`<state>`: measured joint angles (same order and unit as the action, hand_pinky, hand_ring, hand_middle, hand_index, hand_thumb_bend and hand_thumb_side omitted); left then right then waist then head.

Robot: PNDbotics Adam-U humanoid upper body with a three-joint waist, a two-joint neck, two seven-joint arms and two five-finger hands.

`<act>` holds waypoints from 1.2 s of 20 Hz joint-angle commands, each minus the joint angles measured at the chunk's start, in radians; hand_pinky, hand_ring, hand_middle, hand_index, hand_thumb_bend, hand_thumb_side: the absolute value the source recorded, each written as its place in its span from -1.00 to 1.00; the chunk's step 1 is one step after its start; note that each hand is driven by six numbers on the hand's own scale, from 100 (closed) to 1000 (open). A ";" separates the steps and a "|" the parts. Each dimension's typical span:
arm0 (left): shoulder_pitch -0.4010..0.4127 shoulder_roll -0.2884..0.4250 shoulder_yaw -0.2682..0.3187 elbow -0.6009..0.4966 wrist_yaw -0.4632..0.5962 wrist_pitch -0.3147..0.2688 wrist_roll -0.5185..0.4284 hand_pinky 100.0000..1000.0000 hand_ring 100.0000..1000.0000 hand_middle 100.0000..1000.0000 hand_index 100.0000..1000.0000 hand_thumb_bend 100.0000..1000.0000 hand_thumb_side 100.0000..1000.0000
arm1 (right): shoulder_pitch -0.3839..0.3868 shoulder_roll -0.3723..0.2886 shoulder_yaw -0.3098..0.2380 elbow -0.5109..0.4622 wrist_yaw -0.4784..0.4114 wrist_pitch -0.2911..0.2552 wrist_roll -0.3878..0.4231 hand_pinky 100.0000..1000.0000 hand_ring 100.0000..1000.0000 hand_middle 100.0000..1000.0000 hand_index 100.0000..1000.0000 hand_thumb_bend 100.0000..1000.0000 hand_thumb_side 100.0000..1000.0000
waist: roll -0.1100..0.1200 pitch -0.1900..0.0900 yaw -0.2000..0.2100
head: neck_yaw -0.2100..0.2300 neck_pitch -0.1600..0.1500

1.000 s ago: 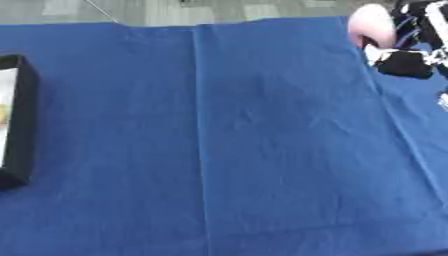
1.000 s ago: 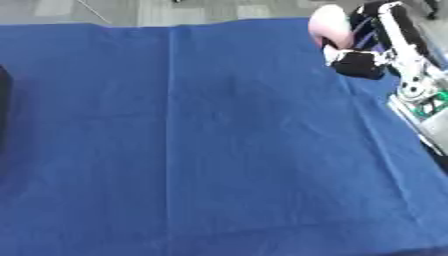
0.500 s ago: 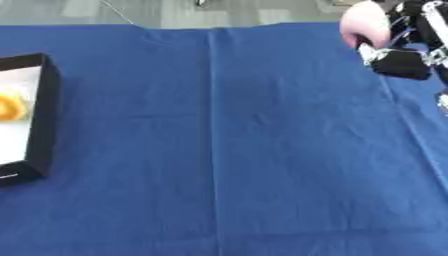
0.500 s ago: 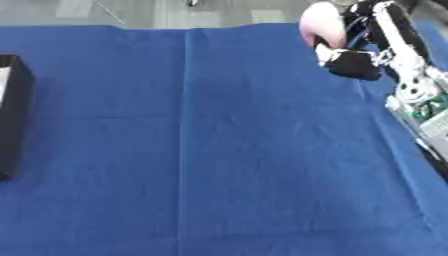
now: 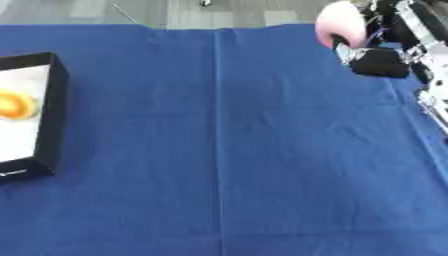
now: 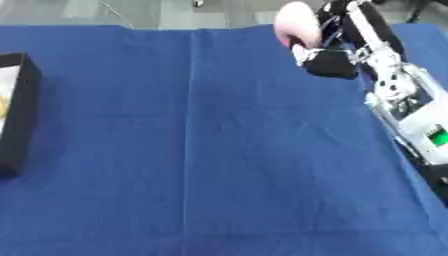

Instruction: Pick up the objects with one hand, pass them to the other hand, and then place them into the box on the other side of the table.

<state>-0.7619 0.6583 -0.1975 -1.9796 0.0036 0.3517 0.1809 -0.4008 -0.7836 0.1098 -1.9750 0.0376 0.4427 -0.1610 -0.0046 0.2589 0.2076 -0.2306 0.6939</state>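
Since a second ago the camera has swung left, so more of the box (image 5: 48, 117) shows at the left edge; the right hand (image 6: 328, 57) has stayed at the far right of the table, with the pink object (image 6: 296, 22) riding slightly further in over the cloth (image 5: 227, 150). Right hand is up near the far right corner, fingers curled round the pink object, which is rounded and pale, held clear above the blue cloth. Right arm runs down the right edge, silver segments and a small green mark visible in the right eye view. Box is black-walled with a white floor and sits at the left edge of the table, well apart from the hand. An orange item (image 5: 13, 105) lies inside it. Left hand shows in neither view.
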 commanded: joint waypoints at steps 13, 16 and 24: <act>-0.170 -0.075 -0.112 -0.020 -0.086 -0.083 -0.165 0.45 0.27 0.19 0.45 -1.00 -0.12 | -0.108 0.089 0.091 0.052 0.065 -0.009 0.050 -0.35 -0.11 -0.06 -0.18 -1.00 -1.00 | 0.005 -0.044 0.008 | 0.006 0.027; -0.198 -0.102 -0.143 -0.020 -0.101 -0.075 -0.203 0.45 0.27 0.19 0.45 -1.00 -0.17 | -0.123 0.109 0.108 0.067 0.064 -0.016 0.052 -0.35 -0.11 -0.06 -0.18 -1.00 -1.00 | 0.006 -0.046 0.010 | 0.009 0.030; -0.248 -0.172 -0.205 -0.020 -0.161 -0.005 -0.300 0.46 0.28 0.21 0.46 -1.00 -0.34 | -0.146 0.148 0.147 0.078 0.068 -0.037 0.059 -0.35 -0.11 -0.06 -0.18 -1.00 -1.00 | 0.009 -0.049 0.011 | 0.024 0.039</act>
<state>-0.9886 0.4880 -0.4011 -1.9889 -0.1427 0.3361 -0.1030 -0.5288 -0.6270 0.2582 -1.8862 0.1007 0.4121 -0.1028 0.0012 0.2355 0.2178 -0.2114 0.7290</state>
